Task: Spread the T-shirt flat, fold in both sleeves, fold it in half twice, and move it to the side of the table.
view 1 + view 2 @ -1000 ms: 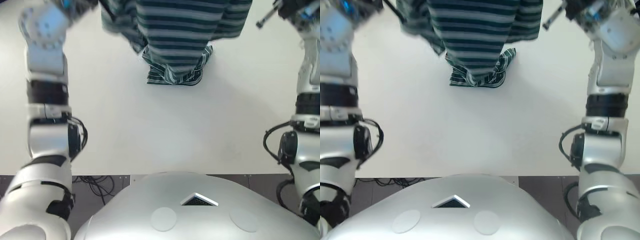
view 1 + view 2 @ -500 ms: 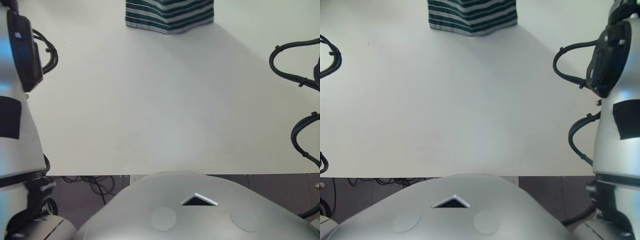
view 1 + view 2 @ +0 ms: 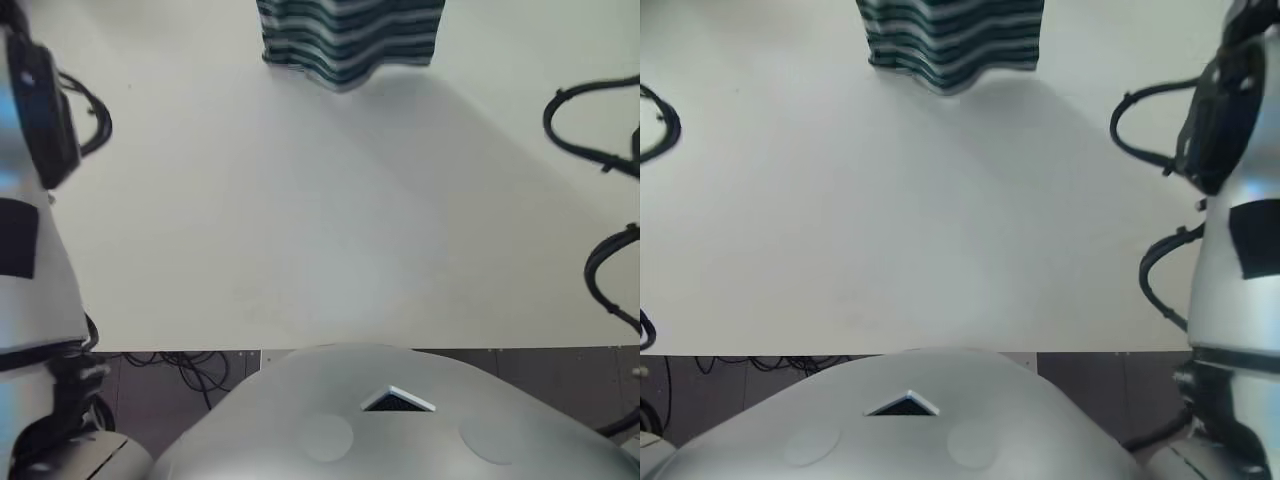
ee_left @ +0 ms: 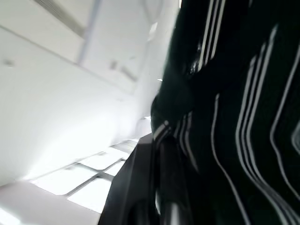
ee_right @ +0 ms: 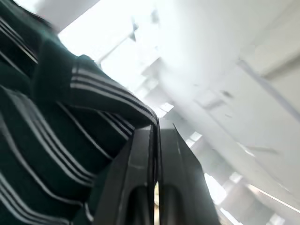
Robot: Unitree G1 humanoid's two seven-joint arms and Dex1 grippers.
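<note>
Lifted off table point(image 3: 300, 230), T-shirt point(image 3: 350, 40) hangs gripped by raised left pincer point(image 4: 161, 140) and right pincer point(image 5: 154, 127).

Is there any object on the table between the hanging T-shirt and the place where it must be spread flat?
Nothing visible does. The T-shirt hangs at the far part of the table, and the white surface in front of it, toward the robot, carries no object that would block laying it down.
</note>
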